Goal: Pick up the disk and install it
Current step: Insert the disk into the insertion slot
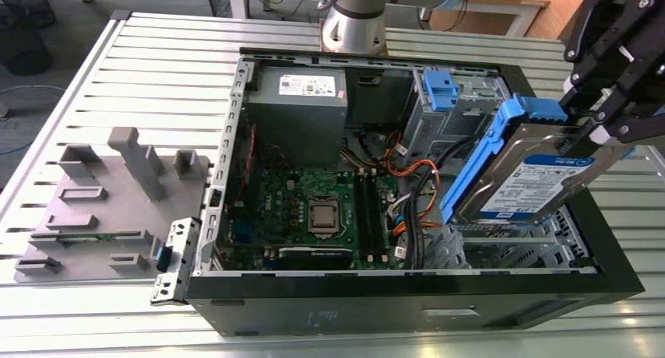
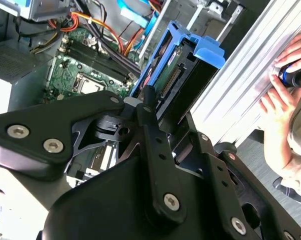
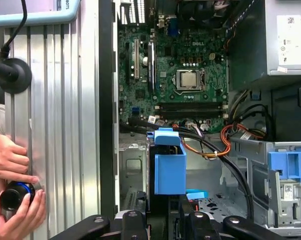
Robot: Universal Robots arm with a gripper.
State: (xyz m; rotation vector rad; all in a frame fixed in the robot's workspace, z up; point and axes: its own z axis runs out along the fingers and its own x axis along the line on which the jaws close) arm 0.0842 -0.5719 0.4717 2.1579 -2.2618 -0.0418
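Observation:
The disk [image 1: 530, 183], silver with a white-and-blue label and a blue bracket [image 1: 480, 159] along its edges, hangs tilted on edge over the open computer case [image 1: 416, 292], at the exterior view's right. My black gripper [image 1: 590, 136] is shut on its upper end. Below the disk lies the metal drive bay [image 1: 509, 245] in the case's near right corner. In both wrist views the blue-bracketed disk [image 2: 178, 75] [image 3: 169, 167] sticks out from between my fingers [image 2: 149, 107], over the case floor beside the motherboard [image 3: 183, 70].
Inside the case are a grey power-supply box [image 1: 296, 101], orange and black cables [image 1: 416, 175] and a tall cage with a blue clip [image 1: 441, 89]. A grey fixture [image 1: 104, 202] sits on the slatted table. A person's hands [image 3: 13, 190] hold a dark cylinder at the table edge.

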